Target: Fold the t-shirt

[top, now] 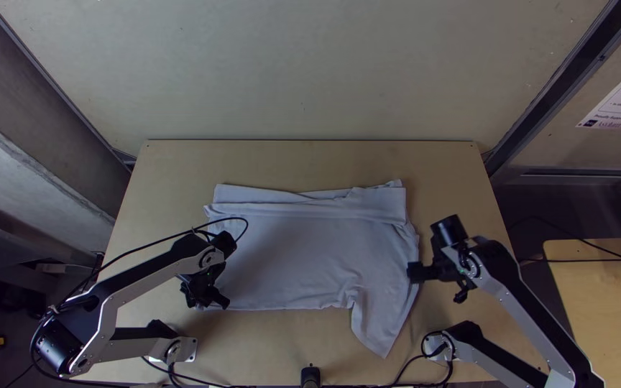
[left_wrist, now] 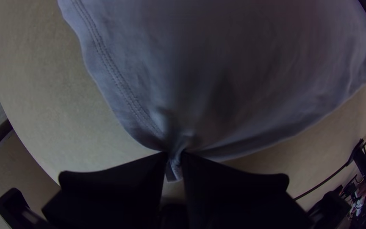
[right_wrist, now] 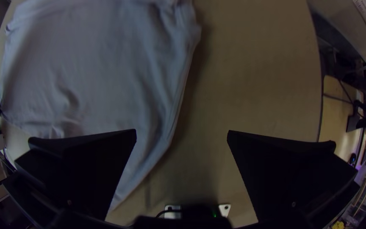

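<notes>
We see the t-shirt (top: 303,251) lying mostly spread on the wooden table (top: 170,165), a pale panel (top: 289,72) beyond it; at its near-left corner, the left gripper (top: 213,296) pinches partly hidden fabric; by its right edge, the right gripper (top: 438,284) gapes wide.

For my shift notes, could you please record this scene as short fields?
garment: white t-shirt, on the wooden table, partly folded
far side: folded band along the edge
near right: a part sticks out toward the arms' bases
left gripper: fingers closed on a near-left corner
right gripper: fingers open, near the shirt's right edge
</notes>
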You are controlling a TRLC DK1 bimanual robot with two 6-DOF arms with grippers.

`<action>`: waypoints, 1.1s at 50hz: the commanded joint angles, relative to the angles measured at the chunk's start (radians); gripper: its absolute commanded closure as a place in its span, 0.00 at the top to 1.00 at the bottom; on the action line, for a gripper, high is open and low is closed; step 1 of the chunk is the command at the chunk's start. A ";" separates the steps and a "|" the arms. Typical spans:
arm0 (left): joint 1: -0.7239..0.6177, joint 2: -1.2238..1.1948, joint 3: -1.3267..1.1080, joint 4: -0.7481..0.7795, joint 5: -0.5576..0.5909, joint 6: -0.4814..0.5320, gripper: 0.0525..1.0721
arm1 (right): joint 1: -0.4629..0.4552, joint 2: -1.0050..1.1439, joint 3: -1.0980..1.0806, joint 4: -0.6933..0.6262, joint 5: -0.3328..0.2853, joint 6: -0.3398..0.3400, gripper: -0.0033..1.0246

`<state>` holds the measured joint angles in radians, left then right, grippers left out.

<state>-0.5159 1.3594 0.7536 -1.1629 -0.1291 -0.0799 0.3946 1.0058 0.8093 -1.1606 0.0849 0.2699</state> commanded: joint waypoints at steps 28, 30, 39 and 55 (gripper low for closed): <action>0.077 -0.114 0.038 -0.038 0.003 -0.029 0.03 | 0.224 0.197 -0.162 -0.059 -0.287 0.288 0.93; 0.077 -0.114 0.038 -0.035 0.003 -0.032 0.03 | 0.228 0.209 -0.163 -0.044 -0.295 0.287 0.89; 0.080 -0.109 0.043 -0.031 0.003 -0.032 0.03 | 0.247 0.335 -0.159 -0.025 -0.384 0.262 0.80; 0.080 -0.088 0.062 -0.023 0.003 -0.034 0.03 | 0.271 0.332 -0.137 0.082 -0.373 0.259 0.03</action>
<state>-0.4427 1.2594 0.7994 -1.1793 -0.1246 -0.0975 0.6598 1.3586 0.6666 -1.0813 -0.2886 0.5232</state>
